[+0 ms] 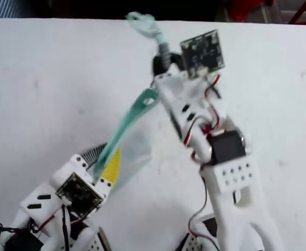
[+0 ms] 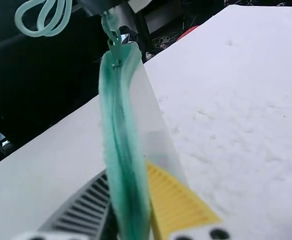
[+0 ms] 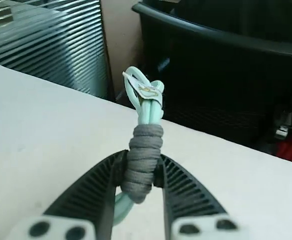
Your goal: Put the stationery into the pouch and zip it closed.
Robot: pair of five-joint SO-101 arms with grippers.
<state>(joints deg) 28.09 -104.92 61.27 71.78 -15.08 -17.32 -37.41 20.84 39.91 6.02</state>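
Right gripper (image 3: 141,175) is pinched tight on the grey-wrapped mint pull cord (image 3: 145,145), near the far edge of the table (image 1: 48,78). Left gripper (image 2: 136,210) is clamped on the clear pouch (image 1: 127,125) at its teal zipper edge. The pouch is stretched between them. It's edge-on, so I can't make out what's inside, and its near end is buried in the left jaws.

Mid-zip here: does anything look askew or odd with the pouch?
The pouch is not lying flat. It stands on edge, stretched at a slant over the table between the left tool, clamped on one end, and the right tool, pinching the grey wrap on the pull cord. Nothing looks spilled or torn.
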